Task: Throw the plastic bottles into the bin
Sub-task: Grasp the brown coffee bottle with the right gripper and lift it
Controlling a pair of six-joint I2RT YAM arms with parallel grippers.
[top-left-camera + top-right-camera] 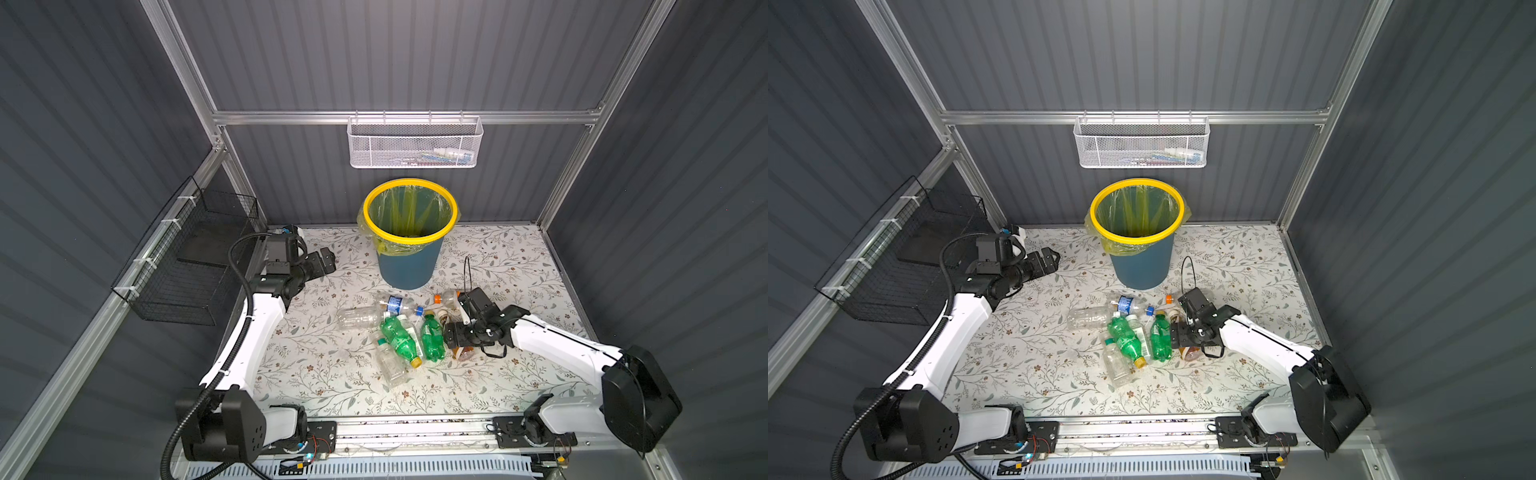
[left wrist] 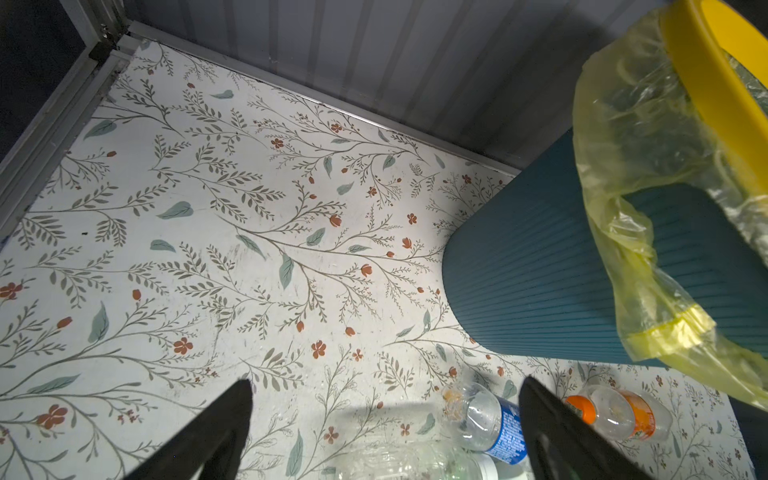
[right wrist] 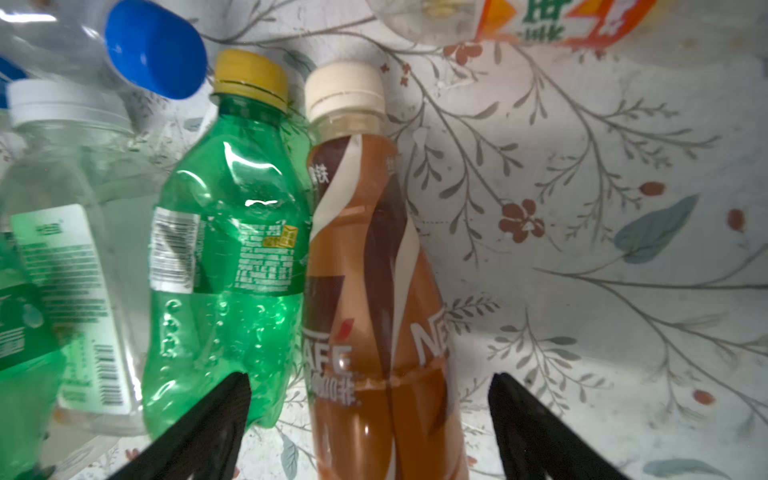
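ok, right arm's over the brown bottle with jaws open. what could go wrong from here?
1. The green bottle lies tight against the brown bottle. One of the right jaws hangs over it, so closing may pinch both or shove one aside.
2. The brown bottle is round and slick, so it may roll out.
3. The bin stands tall nearby, and a low carry could hit its rim.

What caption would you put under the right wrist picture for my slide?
Open right gripper straddles a brown bottle lying beside a green bottle.
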